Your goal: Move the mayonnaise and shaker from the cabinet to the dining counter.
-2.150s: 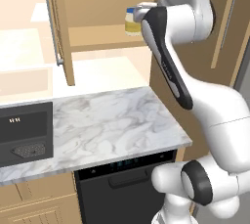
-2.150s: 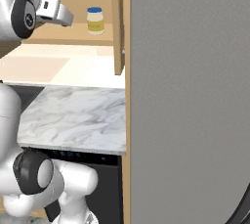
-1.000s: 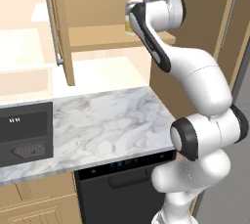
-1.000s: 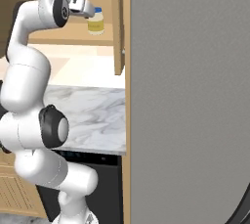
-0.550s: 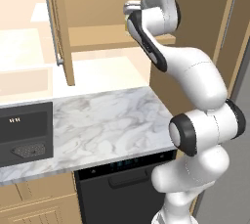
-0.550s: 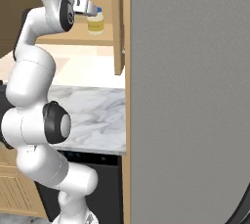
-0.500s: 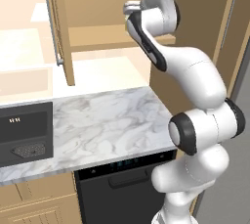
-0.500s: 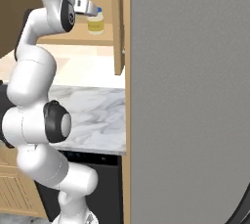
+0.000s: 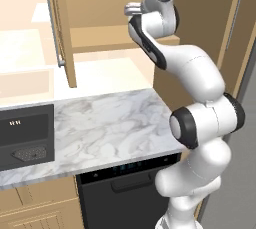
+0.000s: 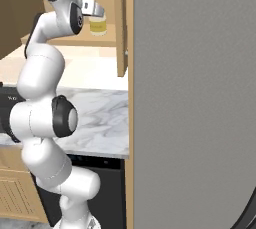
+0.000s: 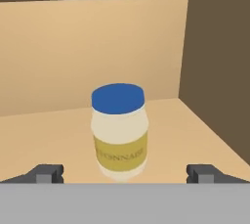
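Fingertips (image 11: 49, 173) spread wide at the bottom of the hand view, one at each lower corner, gripping nothing; gripper (image 11: 125, 174) aimed level into the cabinet (image 11: 97, 47), with the mayonnaise (image 11: 119, 130) centred in the gap between the tips, just ahead and apart from both; whether the tips have reached its sides, hard to tell. Jar upright on the wooden shelf (image 11: 195, 130), long axis vertical, blue lid up, printed yellow label turned toward the hand; near the shelf's right end, close to the cabinet's darker side wall.

From the right base view, gripper (image 10: 98, 10) right beside the mayonnaise (image 10: 98, 26), at the level of its top; jar standing on the shelf (image 10: 70, 40) between the arm and the open door (image 10: 120, 23). From the left base view, hand raised in front of the cabinet (image 9: 100, 3) opening, wrist bent forward; open door (image 9: 60, 23) with its grey bar handle (image 9: 54, 25) off to the left; marble top (image 9: 110, 128) with a black dishwasher (image 9: 25, 135) below.
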